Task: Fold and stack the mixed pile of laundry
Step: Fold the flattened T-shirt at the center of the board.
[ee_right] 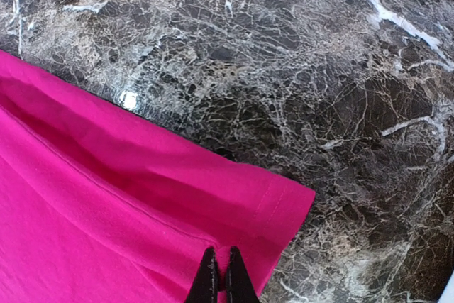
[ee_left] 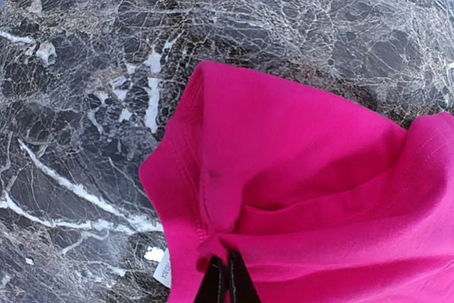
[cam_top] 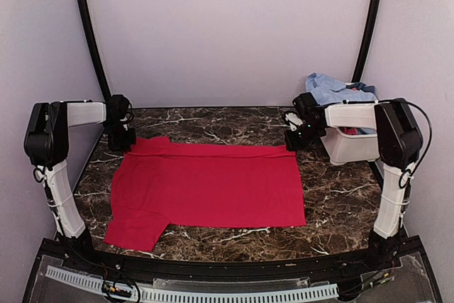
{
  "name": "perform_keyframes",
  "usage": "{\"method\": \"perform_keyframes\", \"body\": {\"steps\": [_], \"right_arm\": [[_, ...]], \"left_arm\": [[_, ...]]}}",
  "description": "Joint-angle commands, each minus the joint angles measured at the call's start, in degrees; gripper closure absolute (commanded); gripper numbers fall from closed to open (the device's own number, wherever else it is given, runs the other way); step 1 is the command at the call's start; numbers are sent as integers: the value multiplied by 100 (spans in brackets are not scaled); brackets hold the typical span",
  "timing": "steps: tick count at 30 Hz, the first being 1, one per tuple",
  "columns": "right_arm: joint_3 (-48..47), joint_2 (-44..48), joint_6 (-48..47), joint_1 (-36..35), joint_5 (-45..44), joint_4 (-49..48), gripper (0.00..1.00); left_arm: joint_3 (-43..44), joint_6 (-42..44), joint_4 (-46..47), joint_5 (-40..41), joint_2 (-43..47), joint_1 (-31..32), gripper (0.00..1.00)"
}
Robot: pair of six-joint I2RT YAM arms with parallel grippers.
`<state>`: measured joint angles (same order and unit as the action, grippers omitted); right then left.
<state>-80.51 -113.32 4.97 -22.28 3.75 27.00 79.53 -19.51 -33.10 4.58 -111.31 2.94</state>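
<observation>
A red T-shirt [cam_top: 209, 184] lies spread flat across the marble table [cam_top: 213, 122], one sleeve reaching toward the near left. My left gripper [cam_top: 123, 144] is at its far left corner, shut on the red fabric [ee_left: 305, 175] beside a seam. At the far right corner my right gripper [cam_top: 293, 144] is shut on the hemmed edge [ee_right: 142, 196]. The remaining laundry pile, a light-blue shirt [cam_top: 333, 88] with some pink-red cloth, sits heaped in the tub at the back right.
A white plastic tub [cam_top: 350, 148] stands at the table's right edge, just beside my right arm. A small white label [ee_left: 162, 270] sticks out from under the shirt. Curved black poles rise at both back corners.
</observation>
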Motion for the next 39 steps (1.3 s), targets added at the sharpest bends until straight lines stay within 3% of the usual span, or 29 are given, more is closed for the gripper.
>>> {"method": "perform_keyframes", "body": {"steps": [1,3,5,9,17,32,39], "right_arm": [[52,54,-36,-3,-178,68,99],[43,127,-40,-4,-199,153,82],[45,269,-28,-4,-224,250,66],[91,686,-20,-4,-303,347,43],[-397,620,-203,-21,362,526,37],[-537,-128,-462,-171,1346,699,43],[-337,-220,-443,-175,1454,763,46]], "left_arm": [[-94,47,-351,344,153,71,100],[-88,62,-474,381,214,104,96],[-87,78,-567,367,428,125,85],[41,326,-720,258,1106,121,50],[878,720,-700,-869,1007,133,39],[1774,866,-334,-1357,-751,366,39],[1804,876,-432,-1523,-995,477,43]]}}
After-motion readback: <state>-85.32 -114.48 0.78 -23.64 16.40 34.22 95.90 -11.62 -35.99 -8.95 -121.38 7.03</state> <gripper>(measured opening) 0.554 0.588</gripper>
